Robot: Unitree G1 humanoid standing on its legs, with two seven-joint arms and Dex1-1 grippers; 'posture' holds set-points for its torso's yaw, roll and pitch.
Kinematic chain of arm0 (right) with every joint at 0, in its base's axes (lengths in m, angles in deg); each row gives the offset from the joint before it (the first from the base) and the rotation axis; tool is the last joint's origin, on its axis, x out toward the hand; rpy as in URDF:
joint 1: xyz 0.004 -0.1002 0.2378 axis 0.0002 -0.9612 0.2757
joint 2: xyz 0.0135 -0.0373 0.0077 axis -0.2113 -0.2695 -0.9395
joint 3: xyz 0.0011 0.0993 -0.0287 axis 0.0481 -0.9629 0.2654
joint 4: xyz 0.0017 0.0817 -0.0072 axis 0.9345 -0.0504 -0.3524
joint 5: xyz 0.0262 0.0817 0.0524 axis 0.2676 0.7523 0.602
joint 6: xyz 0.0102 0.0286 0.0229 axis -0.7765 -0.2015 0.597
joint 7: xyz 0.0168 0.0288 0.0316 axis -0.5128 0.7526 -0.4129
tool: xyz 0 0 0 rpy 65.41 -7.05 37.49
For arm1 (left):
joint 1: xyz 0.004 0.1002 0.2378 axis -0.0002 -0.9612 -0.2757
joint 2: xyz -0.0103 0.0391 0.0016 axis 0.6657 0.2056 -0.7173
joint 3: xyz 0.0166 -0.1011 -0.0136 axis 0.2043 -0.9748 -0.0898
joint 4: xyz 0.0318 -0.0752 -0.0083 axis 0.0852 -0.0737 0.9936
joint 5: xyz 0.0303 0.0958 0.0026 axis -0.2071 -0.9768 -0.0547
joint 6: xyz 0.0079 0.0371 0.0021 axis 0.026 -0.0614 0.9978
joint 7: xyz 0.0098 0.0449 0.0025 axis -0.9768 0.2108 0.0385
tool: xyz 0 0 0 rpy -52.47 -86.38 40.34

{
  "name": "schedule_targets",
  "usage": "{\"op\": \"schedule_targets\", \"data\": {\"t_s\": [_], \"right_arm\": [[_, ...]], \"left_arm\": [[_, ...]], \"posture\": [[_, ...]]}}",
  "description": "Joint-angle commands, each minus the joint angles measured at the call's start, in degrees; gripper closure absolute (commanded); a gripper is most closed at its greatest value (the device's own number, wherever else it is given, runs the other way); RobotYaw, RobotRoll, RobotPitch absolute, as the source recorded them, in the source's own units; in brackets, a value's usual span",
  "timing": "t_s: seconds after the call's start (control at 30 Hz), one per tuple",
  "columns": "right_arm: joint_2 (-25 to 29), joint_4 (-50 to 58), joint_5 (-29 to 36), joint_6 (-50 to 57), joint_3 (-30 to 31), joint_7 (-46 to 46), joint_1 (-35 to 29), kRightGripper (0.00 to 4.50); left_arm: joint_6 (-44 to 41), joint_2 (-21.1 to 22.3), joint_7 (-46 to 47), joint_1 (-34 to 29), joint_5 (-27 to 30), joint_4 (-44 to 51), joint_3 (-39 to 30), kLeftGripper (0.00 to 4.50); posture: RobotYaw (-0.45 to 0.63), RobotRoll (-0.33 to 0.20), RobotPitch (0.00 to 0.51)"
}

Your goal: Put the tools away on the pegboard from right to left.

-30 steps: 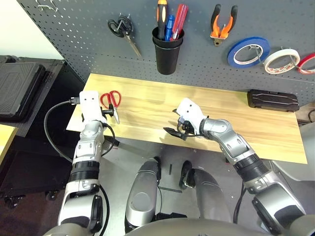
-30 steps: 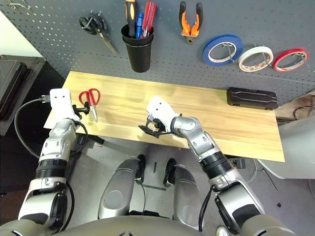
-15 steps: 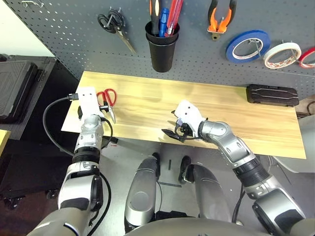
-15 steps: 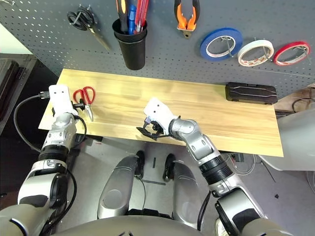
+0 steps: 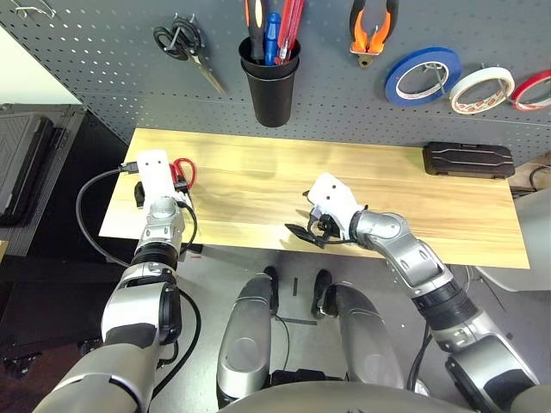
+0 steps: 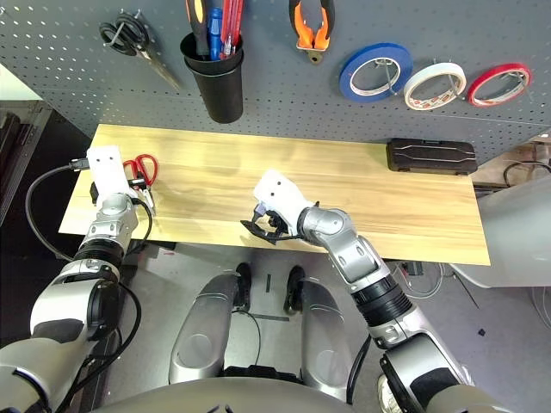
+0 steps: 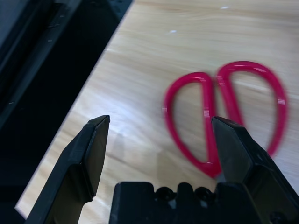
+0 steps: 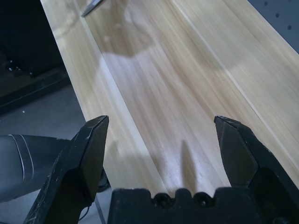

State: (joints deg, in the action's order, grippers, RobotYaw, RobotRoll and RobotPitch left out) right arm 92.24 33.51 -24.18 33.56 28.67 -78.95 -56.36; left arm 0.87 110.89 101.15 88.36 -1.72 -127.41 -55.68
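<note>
We see the wooden table (image 5: 258, 185) w/ the pegboard (image 5: 112, 60) standing behind it. The red-handled scissors (image 5: 183, 172) lie flat on the table near its left end, handles toward the pegboard, blades pointing to the front edge.

L gripper (image 7: 159, 140) sits right at the scissors, fingers spread wide. In the left wrist view the red loops lie between and just past the two fingertips; the right-hand finger overlaps the nearer loop's edge, but we can't tell if it touches. Nothing is pinched.

R gripper (image 5: 303, 231) hovers over the front-middle of the table, also spread wide, holding nothing; bare wood shows between its fingers (image 8: 88, 144) in the right wrist view.

On the pegboard, left to right:
- black-handled scissors (image 5: 181, 47) hang on a hook
- black cup holder (image 5: 269, 86) w/ the orange-and-black screwdriver (image 5: 256, 19) plus blue and red tools standing in it
- orange-and-black pliers (image 5: 370, 30) hang jaws down
- blue tape roll (image 5: 422, 76), white tape roll (image 5: 479, 89) and red tape roll (image 5: 534, 89) hang in a row at the right

A flat black case (image 5: 467, 160) lies at the table's back right, just below the tape rolls. A black cable (image 5: 90, 215) loops off the L arm past the table's left edge.
</note>
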Motion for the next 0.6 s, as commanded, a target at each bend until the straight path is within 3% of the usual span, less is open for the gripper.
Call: {"op": "schedule_targets", "data": {"t_s": [0.03, 0.47, 0.57, 0.6], "right_arm": [[0.54, 1.69, 0.3, 0.92, 0.05, 0.01, -1.74, 0.0], [0.68, 5.41, 0.88, 4.38, -1.19, 1.09, -0.95, 0.0], [0.92, 6.03, 0.83, 4.78, -1.33, 1.45, -1.32, 0.0], [1.01, 6.04, 0.8, 4.78, -1.43, 1.61, -1.38, 0.0]], "left_arm": [[0.15, 0.67, 2.18, -0.42, -0.14, -3.1, -0.8, 0.06], [-0.51, 0.79, -0.48, 1.14, 0.1, -9.69, -0.3, 0.06], [-1.1, 0.76, -1.13, 1.34, 0.07, -10.04, -0.16, 0.66], [-1.66, 0.54, -1.73, 1.38, 0.35, -10.05, -0.26, 1.04]], "posture": [[0.15, 0.0, 0.353], [0.12, 0.0, 0.337], [0.12, 0.0, 0.331], [0.12, 0.0, 0.329]]}}
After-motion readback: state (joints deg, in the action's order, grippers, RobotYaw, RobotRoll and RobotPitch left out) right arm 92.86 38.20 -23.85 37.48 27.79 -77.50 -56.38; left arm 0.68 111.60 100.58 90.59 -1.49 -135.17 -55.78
